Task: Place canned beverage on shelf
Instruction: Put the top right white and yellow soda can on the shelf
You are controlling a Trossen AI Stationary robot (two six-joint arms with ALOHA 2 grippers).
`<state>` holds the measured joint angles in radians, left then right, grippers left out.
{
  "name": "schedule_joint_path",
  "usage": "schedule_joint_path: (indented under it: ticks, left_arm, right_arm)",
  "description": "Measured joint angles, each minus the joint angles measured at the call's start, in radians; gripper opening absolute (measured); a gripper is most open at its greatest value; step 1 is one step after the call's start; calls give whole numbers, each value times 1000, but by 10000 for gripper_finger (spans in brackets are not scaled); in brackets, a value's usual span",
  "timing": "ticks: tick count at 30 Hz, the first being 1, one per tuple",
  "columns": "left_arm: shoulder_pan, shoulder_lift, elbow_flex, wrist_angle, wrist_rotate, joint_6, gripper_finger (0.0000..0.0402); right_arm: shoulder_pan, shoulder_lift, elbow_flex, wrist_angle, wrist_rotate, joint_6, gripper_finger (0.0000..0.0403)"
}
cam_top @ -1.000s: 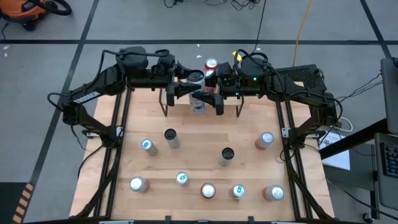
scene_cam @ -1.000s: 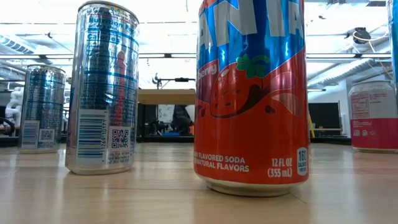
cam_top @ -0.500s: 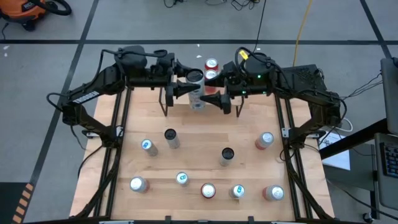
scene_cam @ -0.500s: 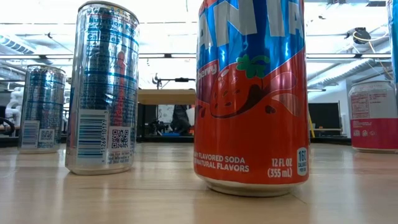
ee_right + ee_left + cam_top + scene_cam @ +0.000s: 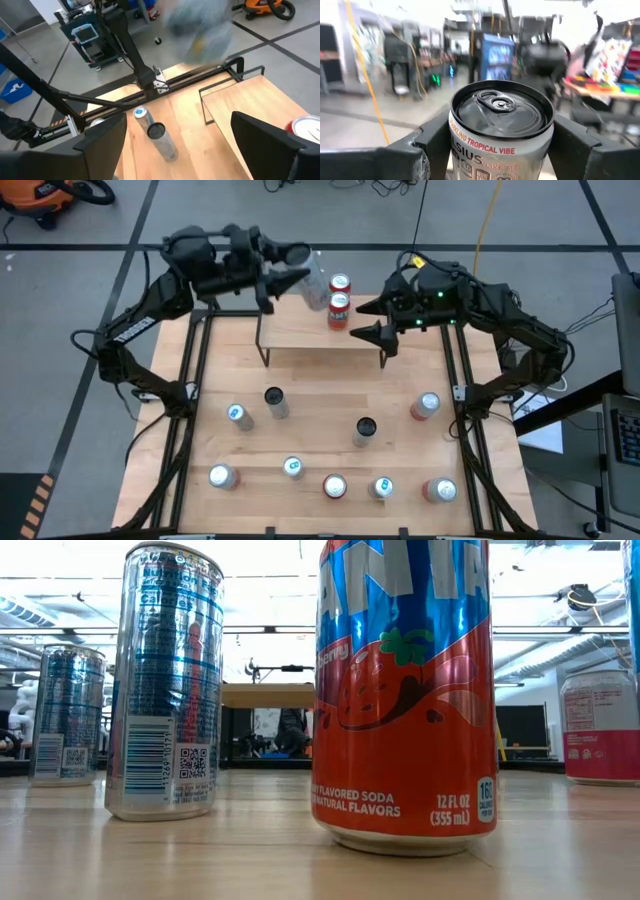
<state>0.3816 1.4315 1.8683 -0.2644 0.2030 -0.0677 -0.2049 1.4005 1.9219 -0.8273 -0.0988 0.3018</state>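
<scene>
Two red cans point(image 5: 339, 295) already stand at the shelf point(image 5: 300, 340) board's far edge — leaving its near part free. Left gripper point(image 5: 290, 280) grips a silver can point(image 5: 313, 276), tilted, above the middle of the far edge. Right gripper point(image 5: 370, 320), fingers spread and empty, hangs beside the shelf's right end.

You see only the top of the silver can point(image 5: 501, 125) in the left wrist view; its lower body runs off the frame edge. In the right wrist view that can is a grey blur point(image 5: 200, 25). In the low view, the strawberry soda can point(image 5: 403, 690) blocks much of the shelf point(image 5: 266, 695), and its top is cut off
</scene>
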Motion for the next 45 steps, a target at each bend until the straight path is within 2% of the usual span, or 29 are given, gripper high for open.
schedule_joint_path:
  ticks: [12,21,30,38,42,45]
  left_arm:
    - [278,22,0,22,305,-2,257]
    - [394,134,0,21,461,-2,257]
    - [440,232,0,40,484,46,257]
    - [450,243,0,48,446,76,257]
    - [444,243,0,35,422,28,257]
    - [440,243,0,37,434,49,257]
  right_arm:
    - [-32,-29,-1,-84,2,-6,334]
    - [-32,-28,-1,-91,5,-13,334]
    - [-66,-55,-1,-90,46,-106,334]
    - [-147,-81,-1,-65,45,-199,334]
    - [-166,-85,-1,-50,43,-195,334]
    - [-169,-84,-1,-34,43,-154,334]
